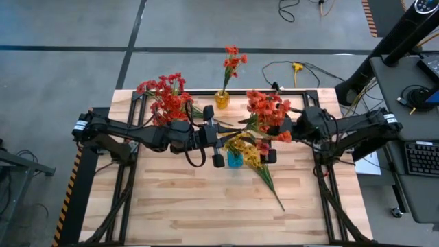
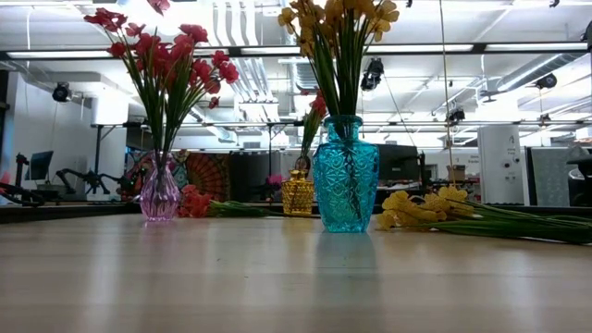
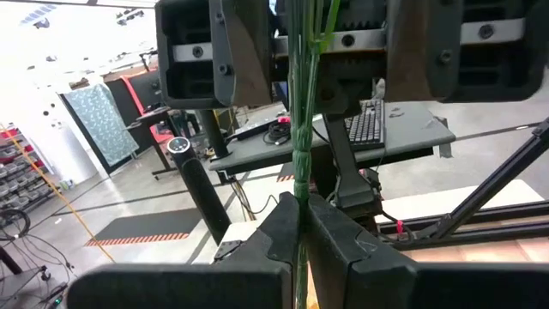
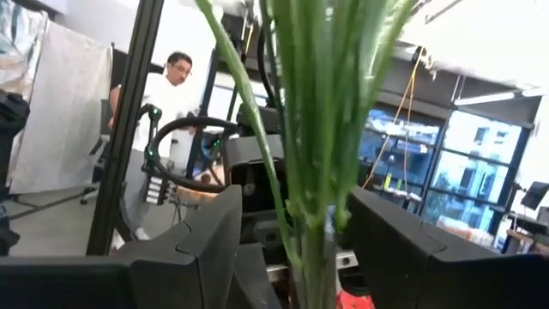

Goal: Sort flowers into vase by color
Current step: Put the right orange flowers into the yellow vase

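Left fingers (image 3: 283, 227) were clenched on red flower stems (image 3: 302, 129) above the blue vase (image 1: 235, 160); right gripper (image 4: 296, 249) spread around them. Next, probably passing them to the right gripper.

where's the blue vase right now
In the high view the blue vase stands near the table's middle, between the left gripper and the right gripper. It holds yellow flowers; more yellow flowers lie beside it on the right arm's side.
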